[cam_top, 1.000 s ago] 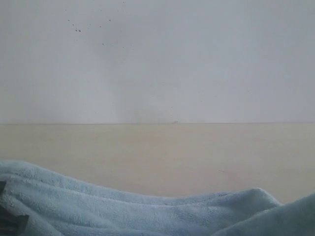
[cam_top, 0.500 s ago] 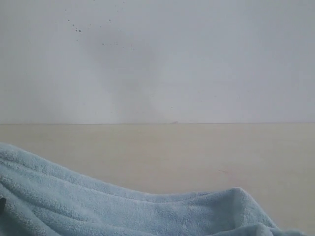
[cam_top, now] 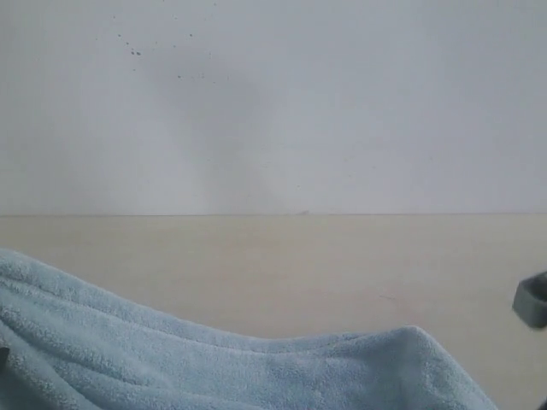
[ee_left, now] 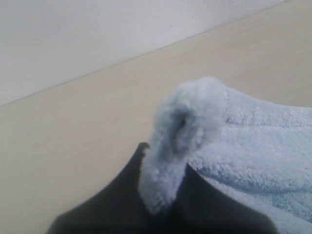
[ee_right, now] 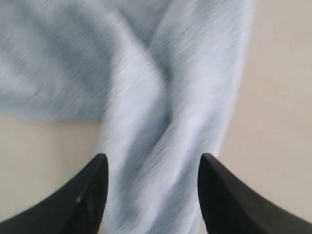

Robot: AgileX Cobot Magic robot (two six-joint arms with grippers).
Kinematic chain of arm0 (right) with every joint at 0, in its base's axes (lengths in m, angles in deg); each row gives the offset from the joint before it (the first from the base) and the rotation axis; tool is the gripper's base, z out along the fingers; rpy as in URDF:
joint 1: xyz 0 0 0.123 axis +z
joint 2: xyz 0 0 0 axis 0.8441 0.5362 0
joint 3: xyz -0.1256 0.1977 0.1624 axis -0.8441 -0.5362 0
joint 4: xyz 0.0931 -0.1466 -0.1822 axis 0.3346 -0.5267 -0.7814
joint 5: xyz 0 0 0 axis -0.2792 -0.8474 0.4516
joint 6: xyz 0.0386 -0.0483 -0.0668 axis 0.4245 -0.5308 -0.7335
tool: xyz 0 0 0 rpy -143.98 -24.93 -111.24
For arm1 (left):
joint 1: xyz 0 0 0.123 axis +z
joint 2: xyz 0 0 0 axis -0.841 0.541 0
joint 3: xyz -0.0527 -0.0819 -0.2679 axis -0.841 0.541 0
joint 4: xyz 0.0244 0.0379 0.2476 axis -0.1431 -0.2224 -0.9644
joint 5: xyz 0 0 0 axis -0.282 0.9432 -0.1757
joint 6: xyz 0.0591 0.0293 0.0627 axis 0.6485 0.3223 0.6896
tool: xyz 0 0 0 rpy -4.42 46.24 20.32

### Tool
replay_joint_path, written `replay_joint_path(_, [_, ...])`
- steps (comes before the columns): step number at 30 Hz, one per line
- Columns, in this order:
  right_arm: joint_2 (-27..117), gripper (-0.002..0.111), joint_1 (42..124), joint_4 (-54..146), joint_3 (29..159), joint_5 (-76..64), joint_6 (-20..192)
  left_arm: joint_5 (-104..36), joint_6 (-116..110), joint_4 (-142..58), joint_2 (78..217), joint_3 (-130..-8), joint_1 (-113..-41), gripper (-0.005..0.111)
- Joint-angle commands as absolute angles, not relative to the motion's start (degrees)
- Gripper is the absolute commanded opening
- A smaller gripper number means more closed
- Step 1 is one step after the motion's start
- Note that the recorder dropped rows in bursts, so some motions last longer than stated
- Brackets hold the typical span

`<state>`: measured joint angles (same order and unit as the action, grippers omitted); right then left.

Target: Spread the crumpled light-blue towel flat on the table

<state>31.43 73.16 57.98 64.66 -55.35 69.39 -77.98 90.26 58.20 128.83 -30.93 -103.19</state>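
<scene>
The towel (cam_top: 214,367) is found on the near part of the table (cam_top: 299,265), where it lies in soft folds and is not flat. In the exterior view, one rounded ridge of the pale blue cloth is raised above the table top towards the right side of the table, and the cloth rises again at the left side of the table. The far part of the table is left bare, and a white wall (cam_top: 342,102) with a few small dark specks is seen at the far edge of the table. The left gripper (ee_left: 165,165) is closed on the towel: in the left wrist view a thick fluffy fold of the cloth is pinched between its two dark fingers and is pushed up above them, over the table, while the other cloth spreads away on the table surface. The right gripper (ee_right: 153,161) is held with its jaws wide apart and nothing is gripped by it. In the right wrist view a long twisted fold of the towel is seen through the gap between the two dark fingers, with bare table on both sides of the fold. This picture is blurred, so it cannot be told whether the cloth is touched by the fingers. A small grey part (cam_top: 532,301) is seen over the right side of the table, apart from the towel; it is a tip of the right gripper.
</scene>
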Motion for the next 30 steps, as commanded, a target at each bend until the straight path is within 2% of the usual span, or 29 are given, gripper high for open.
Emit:
replay_joint_path(1, [32.43,0.051,73.42,48.94,65.15,-40.73,79.07,-77.48,90.56,58.31,128.48,-31.09,-103.12,0.004])
replay_joint_path(6, [44.39,0.036,73.42,48.24,71.28,-40.54,76.34,-77.48,90.56,58.31,128.83,-31.09,-103.12,0.004])
replay_joint_path(14, [62.09,0.037,73.42,46.72,81.57,-38.45,77.26,-77.48,90.56,58.31,130.84,-30.88,-103.12,0.004])
replay_joint_path(23, [75.14,0.036,73.57,47.22,81.61,-35.95,75.96,-77.48,90.56,58.31,133.04,-30.88,-103.12,0.004])
replay_joint_path(25, [76.68,0.036,73.9,54.32,81.61,-35.84,70.0,-77.48,90.56,58.31,133.99,-30.88,-103.12,0.004])
replay_joint_path(27, [76.55,0.036,77.16,66.3,81.61,-34.98,58.42,-77.41,90.56,58.31,134.48,-30.88,-103.12,0.004])
replay_joint_path(30, [76.55,0.036,84.87,71.88,81.61,-33.67,53.81,-77.41,90.56,58.31,134.99,-30.88,-103.12,0.004])
